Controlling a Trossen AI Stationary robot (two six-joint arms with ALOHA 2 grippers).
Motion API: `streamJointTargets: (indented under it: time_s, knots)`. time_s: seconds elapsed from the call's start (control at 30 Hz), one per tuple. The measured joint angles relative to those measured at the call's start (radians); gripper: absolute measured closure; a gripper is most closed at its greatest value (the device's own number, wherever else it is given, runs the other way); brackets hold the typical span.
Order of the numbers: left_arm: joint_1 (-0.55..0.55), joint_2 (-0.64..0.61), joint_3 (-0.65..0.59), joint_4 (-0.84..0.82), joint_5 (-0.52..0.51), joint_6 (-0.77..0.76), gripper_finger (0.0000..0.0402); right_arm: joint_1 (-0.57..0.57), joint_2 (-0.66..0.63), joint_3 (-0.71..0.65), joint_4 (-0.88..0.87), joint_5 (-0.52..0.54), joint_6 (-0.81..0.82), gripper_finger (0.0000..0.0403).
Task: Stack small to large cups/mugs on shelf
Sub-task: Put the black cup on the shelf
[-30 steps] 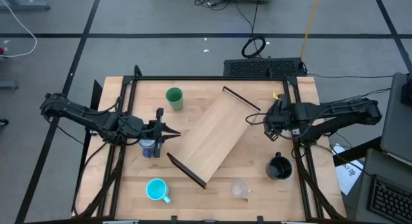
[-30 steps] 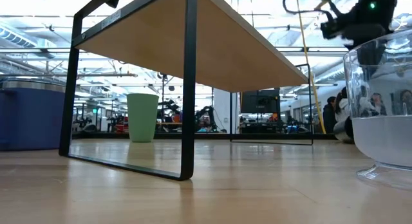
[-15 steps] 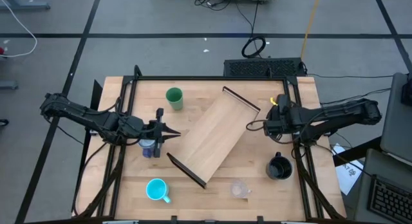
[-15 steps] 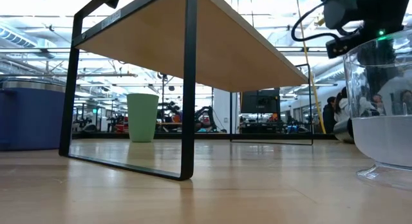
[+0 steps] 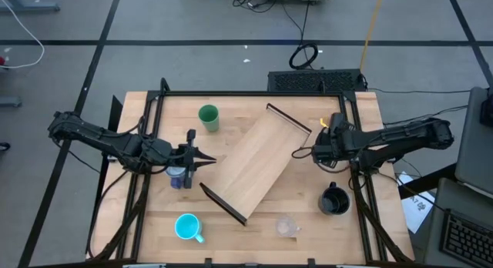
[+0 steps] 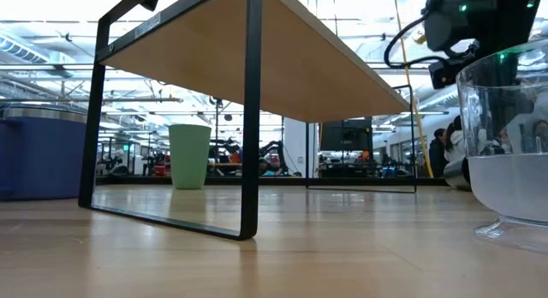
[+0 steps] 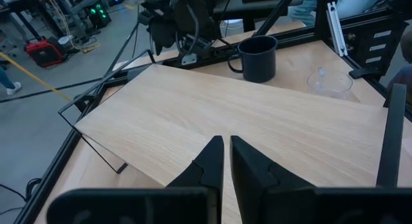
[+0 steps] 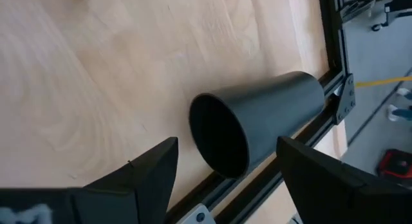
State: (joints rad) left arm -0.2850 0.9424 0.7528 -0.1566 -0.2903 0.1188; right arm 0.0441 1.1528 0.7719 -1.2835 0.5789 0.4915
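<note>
The light-wood shelf stands slantwise at mid-table on its dark end brackets. My right gripper is open at the table's right side, one finger on either side of the tall black cup without touching it. That cup lies on its side by the frame rail and is hidden under the arm in the high view. My left gripper hovers shut at the shelf's left edge, above the blue-purple mug. The green tumbler, cyan mug, tiny clear cup and wide black mug stand upright on the tabletop.
A dark metal frame runs around the tabletop, and its right rail lies right beside the tall black cup. Bare wood shows between the shelf and the right rail. In the low view the clear cup stands close at the right.
My right gripper has sunk toward the table and rolled about the line it points along, shifting a little toward the shelf. The cups and the shelf have stayed where they were.
</note>
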Motion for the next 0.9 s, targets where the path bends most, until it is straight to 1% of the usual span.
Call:
streamJointTargets:
  time_s: [0.2, 0.4, 0.6, 0.9]
  knots:
    - [0.0, 0.0, 0.0, -0.001, 0.0, 0.0, 0.0371, -0.024, 0.075, 0.0, -0.003, 0.024, -0.013, 0.0178]
    - [0.0, 0.0, 0.0, -0.002, 0.0, 0.0, 0.0371, -0.049, 0.127, 0.0, -0.002, 0.024, -0.014, 0.0198]
    - [0.0, 0.0, 0.0, -0.006, 0.0, 0.003, 0.0371, -0.058, 0.151, 0.0, -0.003, 0.024, -0.014, 0.0202]
    - [0.0, 0.0, 0.0, -0.013, 0.0, 0.008, 0.0371, -0.059, 0.151, 0.0, -0.007, 0.029, -0.01, 0.0203]
